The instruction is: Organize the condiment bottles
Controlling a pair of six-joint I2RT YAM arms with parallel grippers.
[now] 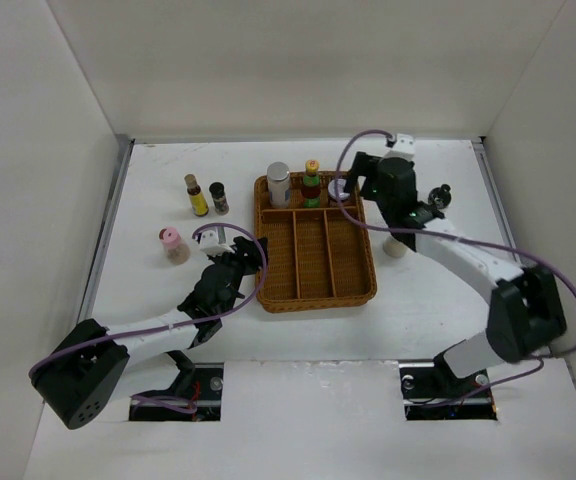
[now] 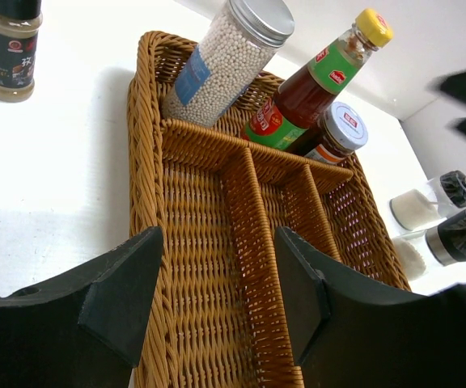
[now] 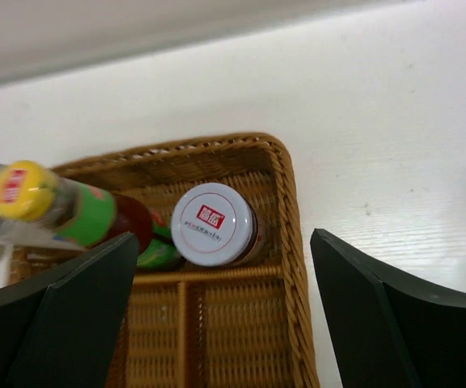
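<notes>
White bench (image 1: 168, 330) inside pale walls carries a brown woven basket (image 1: 372, 270), split into three long compartments with one cross compartment at its far end.

Nearest, at the middle of the basket's left wall, the left jaws hang over the rim. They are spread part way, with nothing between them. Just left of the basket, level with its middle, a pink-capped shaker (image 1: 173, 246) stands upright on the bench. Just off the basket's right wall stands a clear shaker with white contents (image 1: 396, 247), and a black-topped grinder (image 1: 438, 197) stands farther back on that side.

Beyond the basket's far left corner, a yellow bottle (image 1: 197, 195) and a black-capped dark jar (image 1: 219, 197) stand side by side, apart from the basket.

Three bottles fill the basket's far cross compartment. A silver-lidded shaker of white beads (image 2: 225, 61) is at its left end, a green-red sauce bottle with a yellow cap (image 2: 314, 81) is in the middle, and a white-lidded jar (image 3: 214, 225) sits in the right corner. The sauce bottle and jar stand close together. The right jaws hover over that jar, spread wide, one to each side of its lid with a gap on both sides.
</notes>
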